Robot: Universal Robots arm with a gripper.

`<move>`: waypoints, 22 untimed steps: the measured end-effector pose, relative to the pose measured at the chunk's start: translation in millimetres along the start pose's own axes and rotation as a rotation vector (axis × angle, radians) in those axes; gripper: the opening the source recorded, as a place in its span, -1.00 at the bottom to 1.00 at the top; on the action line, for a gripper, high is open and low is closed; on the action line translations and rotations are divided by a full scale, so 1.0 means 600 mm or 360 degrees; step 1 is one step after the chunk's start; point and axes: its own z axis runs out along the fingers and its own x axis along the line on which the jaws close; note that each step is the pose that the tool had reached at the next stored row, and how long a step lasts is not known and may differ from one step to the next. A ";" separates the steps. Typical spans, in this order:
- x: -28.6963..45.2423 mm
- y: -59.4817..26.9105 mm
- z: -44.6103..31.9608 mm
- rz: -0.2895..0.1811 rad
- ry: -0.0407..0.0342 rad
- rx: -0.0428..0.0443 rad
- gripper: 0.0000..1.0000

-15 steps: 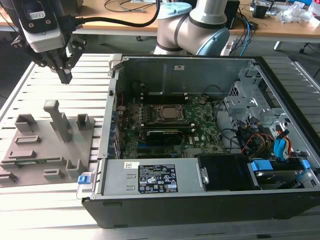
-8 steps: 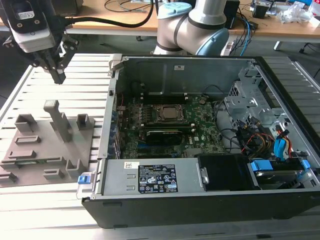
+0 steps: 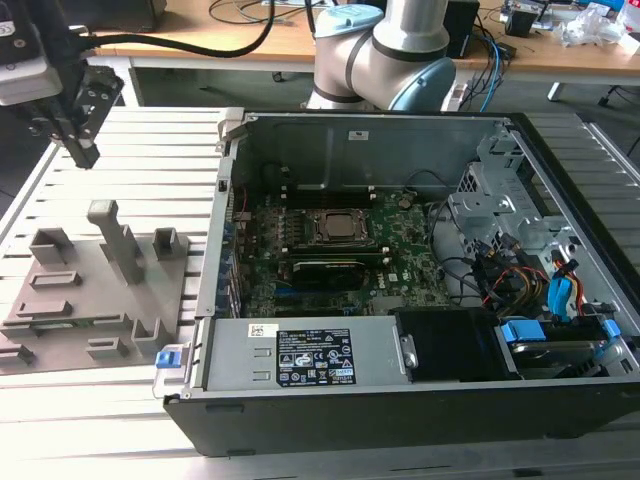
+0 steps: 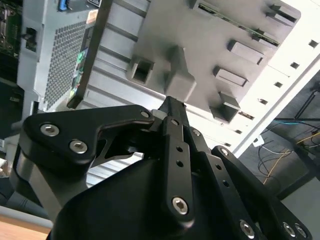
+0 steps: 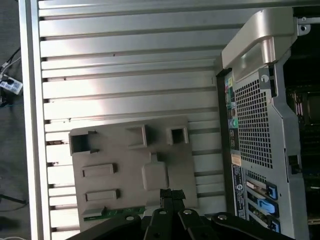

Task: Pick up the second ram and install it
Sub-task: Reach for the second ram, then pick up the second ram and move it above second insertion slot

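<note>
above the grey holder at the edge of the table on the exterior view's left, the gripper hangs clenched, grasping nothing; the second ram lies in a slot along the holder's edge.

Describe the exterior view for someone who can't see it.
The claw hangs empty above the grey holder tray on the exterior view's left. The open computer case, motherboard exposed, sits on the exterior view's right.
</note>
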 end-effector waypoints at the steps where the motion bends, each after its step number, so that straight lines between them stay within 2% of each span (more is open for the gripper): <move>1: 0.009 -0.001 0.000 0.0000 0.0000 0.0000 -0.79; 3: 0.016 -0.007 0.000 0.0000 0.0000 0.0000 -0.79; 5: 0.026 -0.020 -0.001 0.0000 0.0000 0.0000 -0.79; 6: 0.032 -0.030 -0.002 0.0000 -0.0001 0.0000 -0.79; 10: 0.038 -0.078 -0.003 0.0000 -0.0001 0.0001 -0.79; 11: 0.039 -0.083 -0.003 0.0000 -0.0001 0.0001 -0.79; 22: 0.039 -0.085 -0.003 0.0000 -0.0001 0.0001 -0.79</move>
